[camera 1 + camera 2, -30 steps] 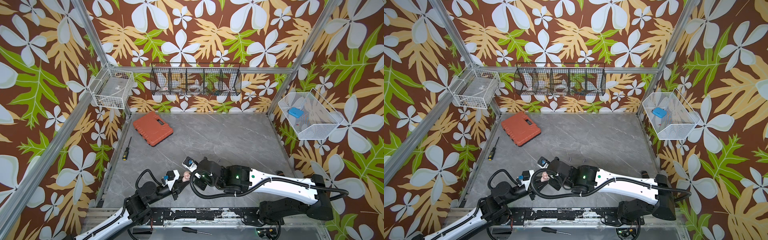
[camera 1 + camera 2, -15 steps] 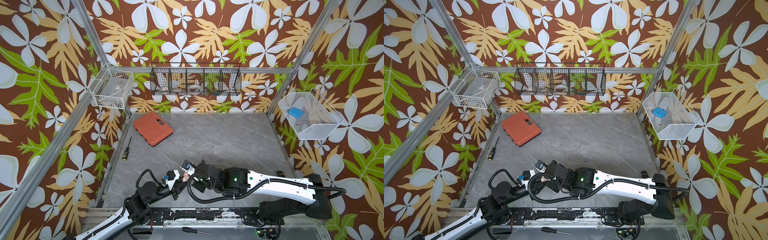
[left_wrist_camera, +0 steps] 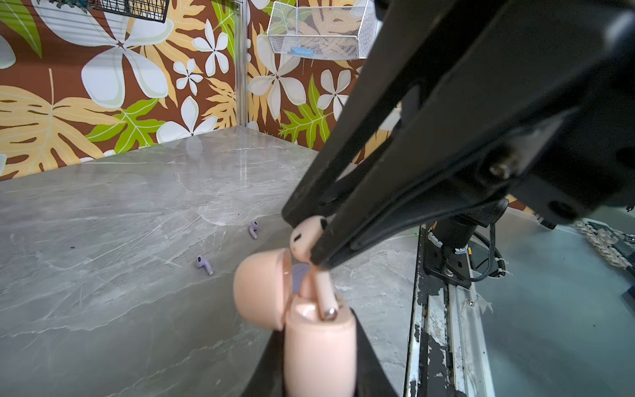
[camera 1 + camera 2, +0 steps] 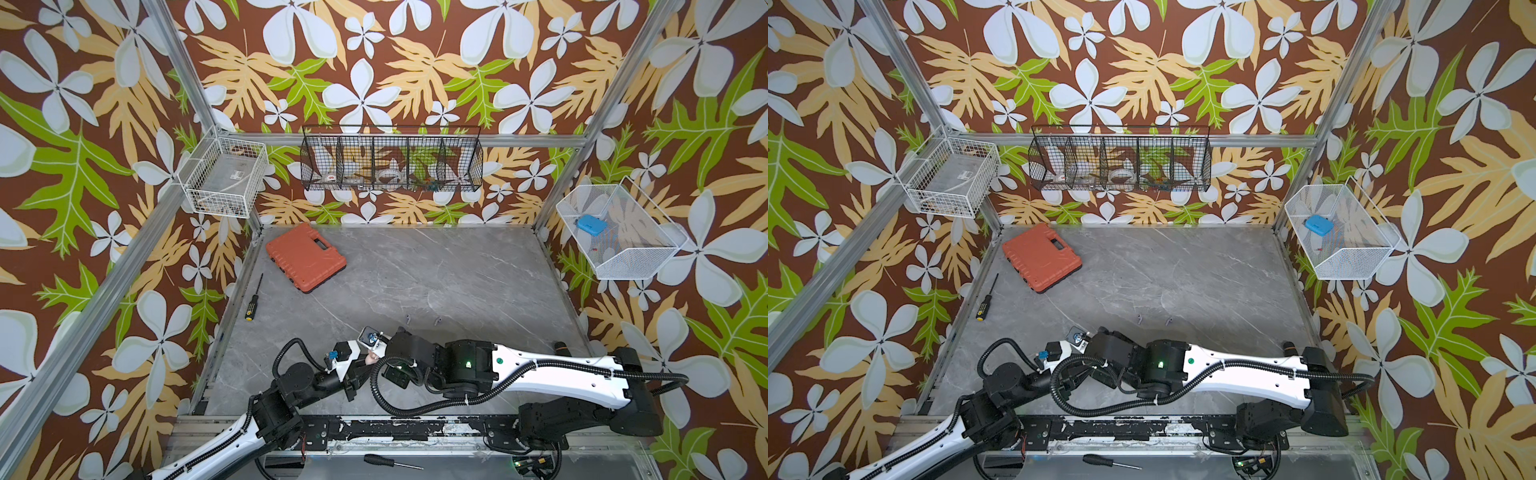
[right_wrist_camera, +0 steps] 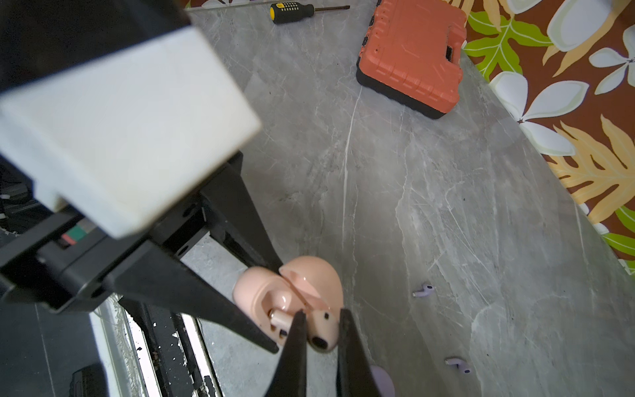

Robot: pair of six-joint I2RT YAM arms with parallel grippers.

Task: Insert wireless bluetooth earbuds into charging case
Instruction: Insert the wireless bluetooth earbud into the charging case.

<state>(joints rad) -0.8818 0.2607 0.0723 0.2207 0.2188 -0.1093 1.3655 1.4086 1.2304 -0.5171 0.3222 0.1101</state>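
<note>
1. Here, the left hand (image 5: 275, 307) was clamped on the pink charging case (image 3: 319, 343), its lid hinged open, over the worktop (image 3: 120, 240).
2. The right hand (image 5: 321, 312) pinched a pink earbud (image 5: 323, 331), whose stem tip sat at the case's open mouth.
3. A lavender earbud (image 3: 203, 264) and a second lavender earbud (image 3: 253, 228) lay apart on the worktop, clear of both hands.

Wallpaper (image 4: 361, 95) of white flowers with tan and green leaves on brown covers the walls all round, with bare aluminium posts (image 4: 178, 62) rising in the corners at eleven and one o'clock. The counter (image 4: 436, 274) is grey, marble-veined and evenly lit. In both top views a black wire basket (image 4: 461, 166) hangs at twelve o'clock, a white wire basket (image 4: 216, 203) at ten and a white mesh basket (image 4: 623, 262) at two.
</note>
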